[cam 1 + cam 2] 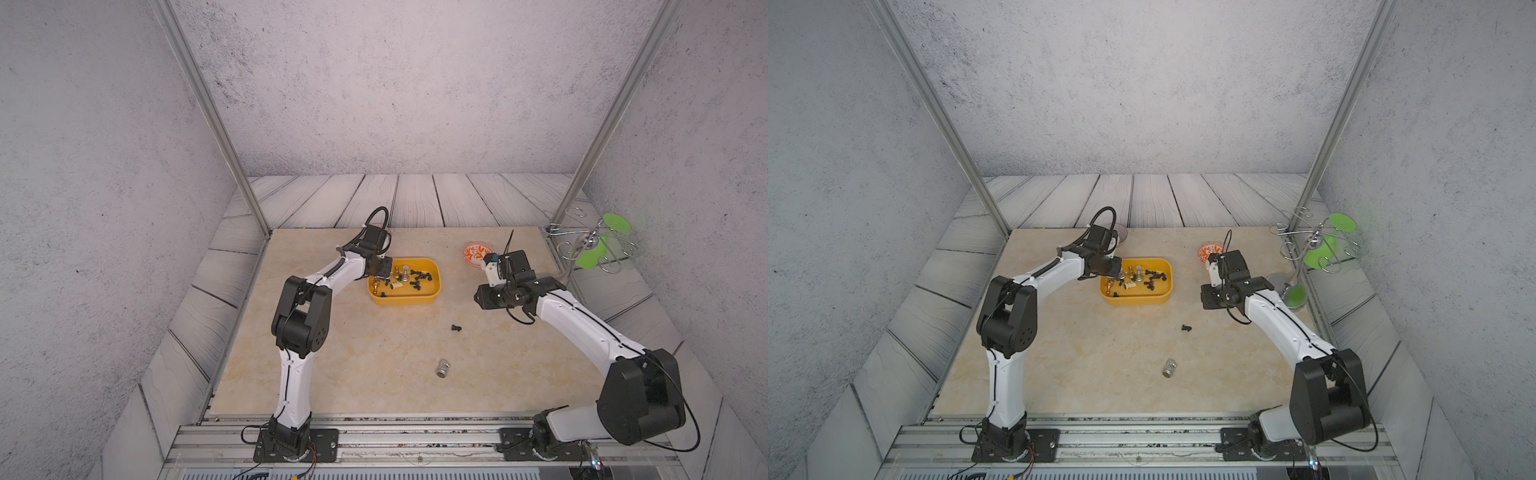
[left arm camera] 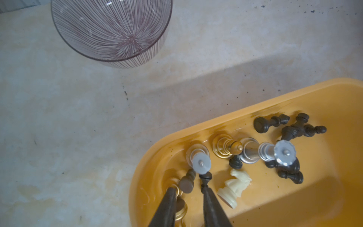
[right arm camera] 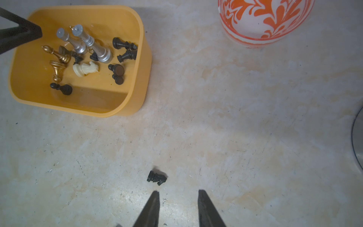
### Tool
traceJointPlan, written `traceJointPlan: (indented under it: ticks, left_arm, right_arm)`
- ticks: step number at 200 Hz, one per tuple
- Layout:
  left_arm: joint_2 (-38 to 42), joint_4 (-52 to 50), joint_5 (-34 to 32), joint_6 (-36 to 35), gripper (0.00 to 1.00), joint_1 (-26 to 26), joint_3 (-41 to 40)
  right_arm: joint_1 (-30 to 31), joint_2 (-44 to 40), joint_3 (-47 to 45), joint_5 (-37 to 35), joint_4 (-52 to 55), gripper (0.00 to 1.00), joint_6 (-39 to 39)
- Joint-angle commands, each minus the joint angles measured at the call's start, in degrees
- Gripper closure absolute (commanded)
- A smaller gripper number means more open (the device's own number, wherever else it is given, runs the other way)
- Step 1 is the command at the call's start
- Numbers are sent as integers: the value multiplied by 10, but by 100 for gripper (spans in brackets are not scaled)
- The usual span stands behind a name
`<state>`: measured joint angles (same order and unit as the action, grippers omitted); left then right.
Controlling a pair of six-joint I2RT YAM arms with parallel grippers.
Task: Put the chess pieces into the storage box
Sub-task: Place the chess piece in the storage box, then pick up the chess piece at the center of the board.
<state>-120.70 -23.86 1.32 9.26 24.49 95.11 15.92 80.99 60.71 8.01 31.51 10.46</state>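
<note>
Left gripper point(image 2: 188, 188) is hovering over the box's point(image 1: 415, 300) left end, jaws parted, gripping nothing. Most pieces point(image 3: 86, 68) are lying inside it. A black piece point(image 1: 456, 328) and a silver piece point(image 1: 443, 368) are lying on the table point(image 1: 374, 353). Right gripper point(image 3: 178, 192) is hanging open and empty near the black piece.

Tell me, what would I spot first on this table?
The yellow-orange storage box at centre, holding gold, silver and black chess pieces, the left gripper open over one end. Then two strays on the table nearer the front: a silver piece lying down and a black knight.
</note>
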Motion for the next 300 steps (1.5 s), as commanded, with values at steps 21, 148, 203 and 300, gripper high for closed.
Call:
traceJointPlan:
  ticks: [21,148,203,300]
  left_arm:
    - [12,1,-4,-5,68,-6,14]
    - [79,14,5,-1,66,-16,-25]
    - [124,31,24,22,65,-23,-85]
    - [218,38,25,41,65,-26,-168]
  right_arm:
    - [-2,11,9,9,15,65,-4]
    - [23,35,-3,23,38,64,-21]
    - [78,76,10,-25,57,60,-54]
    - [141,93,27,4,111,57,-110]
